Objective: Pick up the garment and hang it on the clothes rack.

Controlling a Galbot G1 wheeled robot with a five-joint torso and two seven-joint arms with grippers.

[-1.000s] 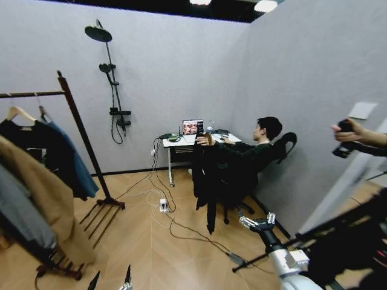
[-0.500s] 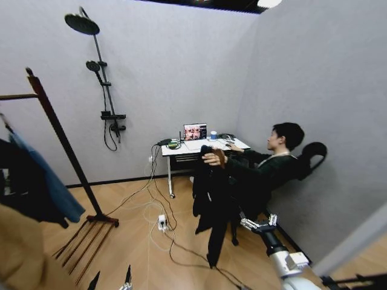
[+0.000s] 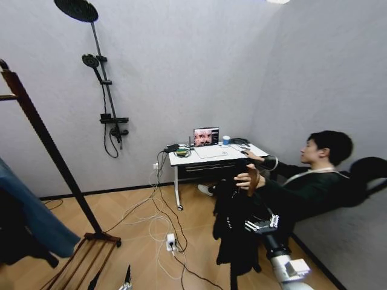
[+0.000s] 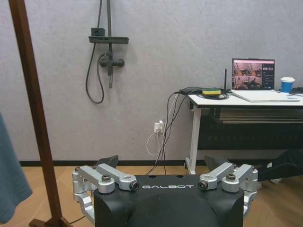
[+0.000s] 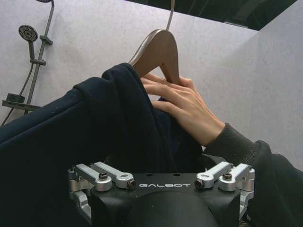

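A person's hand (image 5: pixel 187 106), its pale fingers curled, grips a smooth brown wooden hanger (image 5: pixel 158 49) at the shoulder of the garment (image 3: pixel 239 232), a soft, matte black coat that hangs in loose folds down toward the wood floor (image 3: pixel 145 254). The garment is in front of the white table (image 3: pixel 214 154), on the side away from the wall, and touches neither the table nor the clothes rack (image 3: pixel 45 145).

The robot's right hand (image 3: pixel 261 225) is raised just in front of the garment, close to its dark fabric. Its silver metal fingers stand apart and hold nothing. In the right wrist view the fabric and hanger sit directly ahead of its black body.

The robot's left hand (image 4: pixel 163 163) hangs low, well away from the table, fingers spread wide and empty, its black fingertips pointing toward the table legs.

The clothes rack, a slanting dark brown wooden upright with a slatted base, stands far from the table, out in front of the wall, with a blue garment (image 3: pixel 33 211) draped from it.

On the table sit an open laptop (image 3: pixel 206 136) and a cup with a blue sleeve (image 3: pixel 226 140).
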